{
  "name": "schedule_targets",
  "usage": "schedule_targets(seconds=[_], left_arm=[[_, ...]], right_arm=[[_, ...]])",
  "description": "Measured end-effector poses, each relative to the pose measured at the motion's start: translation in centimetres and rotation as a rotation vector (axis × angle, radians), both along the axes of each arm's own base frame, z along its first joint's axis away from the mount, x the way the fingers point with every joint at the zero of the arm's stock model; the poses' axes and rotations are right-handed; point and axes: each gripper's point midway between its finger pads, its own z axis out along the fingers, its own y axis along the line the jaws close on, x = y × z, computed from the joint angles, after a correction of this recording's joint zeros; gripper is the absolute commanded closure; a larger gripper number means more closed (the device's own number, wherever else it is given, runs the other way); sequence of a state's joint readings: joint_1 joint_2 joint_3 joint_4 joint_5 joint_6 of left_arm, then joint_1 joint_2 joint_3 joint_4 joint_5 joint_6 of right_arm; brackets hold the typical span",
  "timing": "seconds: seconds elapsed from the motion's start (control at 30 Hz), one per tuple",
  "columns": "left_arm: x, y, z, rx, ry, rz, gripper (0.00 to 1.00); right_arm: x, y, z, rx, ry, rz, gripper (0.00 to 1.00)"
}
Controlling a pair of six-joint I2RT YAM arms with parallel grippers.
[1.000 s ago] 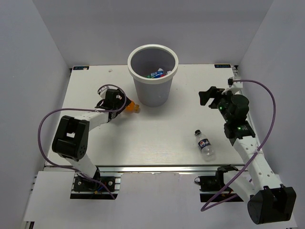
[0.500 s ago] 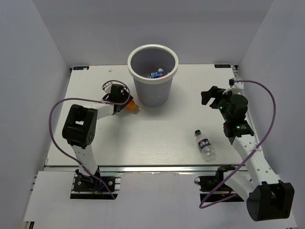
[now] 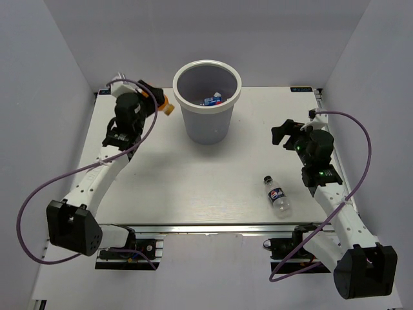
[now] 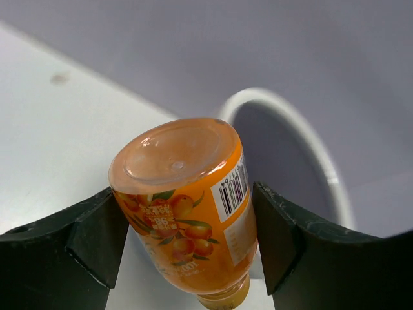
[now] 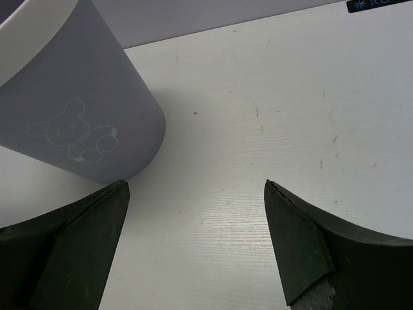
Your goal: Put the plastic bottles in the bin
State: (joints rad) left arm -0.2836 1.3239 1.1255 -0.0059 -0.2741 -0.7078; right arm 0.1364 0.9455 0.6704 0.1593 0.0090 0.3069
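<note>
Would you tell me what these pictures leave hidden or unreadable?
- Top view: the bin's wall hides most of its inside, so the bottles in it cannot be counted.
- Top view: the table bottle's label is too small to read.
- Left wrist view: the bottom edge cuts off the orange bottle's cap.
- Right wrist view: the frame edges cut off most of the bin.

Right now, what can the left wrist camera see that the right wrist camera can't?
Only the left wrist view: the orange bottle squeezed in the left claw. Only the right wrist view: the open, empty right claw and a bear drawing on the bin's side. Both show the bin and the white table.
</note>
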Motion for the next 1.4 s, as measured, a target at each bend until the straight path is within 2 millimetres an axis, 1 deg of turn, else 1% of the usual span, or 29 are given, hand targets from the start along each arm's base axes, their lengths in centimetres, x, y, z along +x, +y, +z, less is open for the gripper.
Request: schedule_targets(seconds=[0.03, 0.07, 0.1, 0.17, 0.2, 0.27, 0.33, 0.37, 0.4, 0.43, 0.47, 0.5, 0.53, 0.57, 0.63, 0.7, 0.77, 0.83, 0.9, 0.97, 1.07, 1.1, 1.17, 1.2, 1.27, 1.33, 1.37, 1.4], left_arm=[[0.1, -0.4, 2.5, -0.002, -0.06, -0.024, 0.54], [0.3, -0.9, 4.6, -0.003, -0.112, -0.05, 0.51], [0.6, -1.6, 6.7, -0.002, -0.163, -0.085, 0.51], [1.2, -3.2, 9.5, 0.01, -0.224, -0.158, 0.5], [1.8, -4.4, 10.5, 0.019, -0.247, -0.197, 0.48], [2.9, -6.7, 11.8, 0.041, -0.273, -0.263, 0.42], [4.4, -9.3, 11.7, 0.062, -0.276, -0.324, 0.36], [5.3, -10.4, 11.0, 0.075, -0.26, -0.348, 0.32], [6.1, -11.5, 10.2, 0.088, -0.242, -0.372, 0.2], [6.9, -12.5, 9.2, 0.101, -0.218, -0.395, 0.1], [7.7, -13.3, 8.1, 0.116, -0.191, -0.417, 0.07], [8.4, -14.0, 7.0, 0.13, -0.159, -0.436, 0.02], [9.0, -14.5, 5.8, 0.148, -0.127, -0.454, 0.02], [9.3, -14.9, 5.1, 0.161, -0.107, -0.468, 0.02], [9.7, -15.6, 4.4, 0.188, -0.074, -0.49, 0.02], [9.3, -15.7, 4.8, 0.21, -0.065, -0.502, 0.02], [8.9, -15.7, 6.6, 0.224, -0.094, -0.501, 0.02], [8.3, -15.1, 8.7, 0.236, -0.132, -0.482, 0.02], [7.1, -14.2, 10.5, 0.24, -0.16, -0.452, 0.02], [5.2, -12.6, 11.5, 0.238, -0.183, -0.416, 0.02], [2.2, -9.1, 11.5, 0.233, -0.189, -0.345, 0.02], [1.4, -7.4, 11.5, 0.228, -0.192, -0.309, 0.02], [0.4, -3.8, 11.3, 0.213, -0.195, -0.226, 0.02], [0.0, -2.0, 11.0, 0.205, -0.192, -0.186, 0.02], [-0.5, 2.6, 9.7, 0.183, -0.171, -0.074, 0.02], [-0.8, 6.4, 7.3, 0.162, -0.123, 0.028, 0.02], [-1.0, 7.9, 5.5, 0.149, -0.088, 0.069, 0.02], [-1.1, 8.8, 3.5, 0.136, -0.052, 0.096, 0.02]], right_arm=[[0.0, 0.2, 0.0, 0.002, 0.0, 0.009, 0.11], [-0.1, 0.3, 0.0, 0.004, 0.001, 0.016, 0.11], [-0.1, 0.3, 0.0, 0.005, 0.003, 0.02, 0.11], [-0.1, 0.4, -0.1, 0.009, 0.007, 0.022, 0.11], [-0.1, 0.4, -0.2, 0.012, 0.01, 0.023, 0.11], [-0.2, 0.5, -0.3, 0.02, 0.016, 0.027, 0.11], [-0.3, 0.6, -0.5, 0.029, 0.026, 0.029, 0.11], [-0.3, 0.6, -0.6, 0.033, 0.033, 0.029, 0.11], [-0.4, 0.7, -0.7, 0.038, 0.039, 0.028, 0.1], [-0.4, 0.7, -0.8, 0.044, 0.046, 0.028, 0.11], [-0.5, 0.7, -1.0, 0.051, 0.054, 0.027, 0.11], [-0.6, 0.7, -1.2, 0.057, 0.068, 0.024, 0.11], [-0.8, 0.7, -1.6, 0.064, 0.087, 0.019, 0.11], [-0.9, 0.7, -2.0, 0.07, 0.112, 0.015, 0.11], [-1.2, 0.4, -3.1, 0.072, 0.183, -0.01, 0.11], [-1.3, 0.1, -4.1, 0.073, 0.253, -0.037, 0.11], [-1.5, 0.0, -4.8, 0.073, 0.302, -0.047, 0.11], [-2.0, 0.2, -6.0, 0.069, 0.359, -0.038, 0.11], [-2.8, 0.7, -7.6, 0.069, 0.429, -0.008, 0.11], [-3.6, 1.2, -9.2, 0.065, 0.501, 0.028, 0.11], [-4.9, 1.6, -11.5, 0.051, 0.602, 0.058, 0.11], [-5.4, 1.6, -12.1, 0.043, 0.626, 0.064, 0.11], [-6.6, 1.5, -13.7, 0.026, 0.691, 0.068, 0.11], [-7.1, 1.4, -14.4, 0.02, 0.719, 0.064, 0.11], [-8.2, 1.2, -15.8, 0.01, 0.777, 0.063, 0.11], [-9.3, 1.1, -17.3, -0.001, 0.836, 0.065, 0.11], [-9.9, 1.1, -18.1, -0.009, 0.867, 0.066, 0.11], [-10.4, 1.1, -18.8, -0.016, 0.896, 0.069, 0.11]])
